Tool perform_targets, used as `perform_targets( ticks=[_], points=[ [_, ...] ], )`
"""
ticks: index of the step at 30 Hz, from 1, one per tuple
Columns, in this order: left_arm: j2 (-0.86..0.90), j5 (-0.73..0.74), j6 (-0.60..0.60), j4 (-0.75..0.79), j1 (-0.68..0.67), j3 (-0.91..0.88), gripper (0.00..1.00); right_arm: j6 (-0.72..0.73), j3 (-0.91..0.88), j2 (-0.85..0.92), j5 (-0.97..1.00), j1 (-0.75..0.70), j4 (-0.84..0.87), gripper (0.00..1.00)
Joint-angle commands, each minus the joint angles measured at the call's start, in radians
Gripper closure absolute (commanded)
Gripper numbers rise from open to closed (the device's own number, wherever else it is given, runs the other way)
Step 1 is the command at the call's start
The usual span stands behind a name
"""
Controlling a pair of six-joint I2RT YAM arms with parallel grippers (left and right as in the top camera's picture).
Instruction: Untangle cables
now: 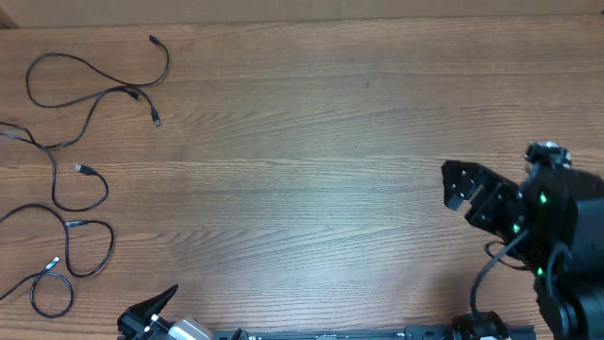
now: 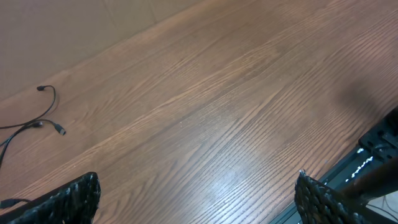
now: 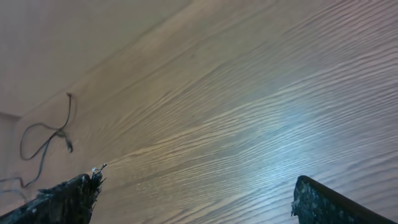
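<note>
Cables (image 1: 81, 169) lie in loose loops along far left of desk (image 1: 311, 123), plug ends spread; some strands possibly cross, hard to tell. Left gripper (image 2: 196, 205) at near edge, close to lowest loop, fingers spread wide, empty. Right gripper (image 1: 464, 185) well apart at right side, released, holding nothing. Black rail (image 1: 330, 333) along near edge.

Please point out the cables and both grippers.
cables (image 1: 85, 171): overhead view, a small plug end.
left gripper (image 2: 199, 200): left wrist view, midway between fingertips.
right gripper (image 3: 199, 200): right wrist view, midway between fingertips.
</note>
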Motion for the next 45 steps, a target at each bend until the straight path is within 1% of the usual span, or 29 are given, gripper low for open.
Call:
perform_targets(
  ticks=[1, 7, 10, 14, 27, 32, 38, 45],
  points=[
    [-0.006, 0.011, -0.003, -0.002, -0.004, 0.013, 0.01, -0.008, 0.008, 0.003, 0.044, -0.002, 0.004, 0.0],
    [-0.006, 0.011, -0.003, -0.002, -0.004, 0.013, 0.0, -0.007, 0.008, 0.008, 0.044, -0.002, 0.024, 0.0],
    [-0.006, 0.011, -0.003, -0.002, -0.004, 0.013, 0.0, -0.008, 0.008, 0.008, 0.04, -0.002, 0.063, 0.0],
    [-0.006, 0.011, -0.003, -0.002, -0.004, 0.013, 0.0, -0.008, 0.008, 0.008, 0.044, -0.002, 0.061, 0.0],
    [-0.006, 0.011, -0.003, -0.002, -0.004, 0.013, 0.0, -0.007, 0.008, -0.008, 0.216, -0.002, 0.041, 0.0],
    [-0.006, 0.011, -0.003, -0.002, -0.004, 0.013, 0.0, -0.008, 0.008, -0.046, 0.25, -0.002, 0.04, 0.0],
    [-0.006, 0.011, -0.003, -0.002, -0.004, 0.013, 0.0, -0.085, 0.005, -0.124, 0.25, -0.002, 0.038, 0.0],
    [-0.006, 0.011, -0.003, -0.002, -0.004, 0.013, 0.0, -0.121, 0.002, -0.228, 0.25, -0.002, -0.002, 0.0]
  ],
)
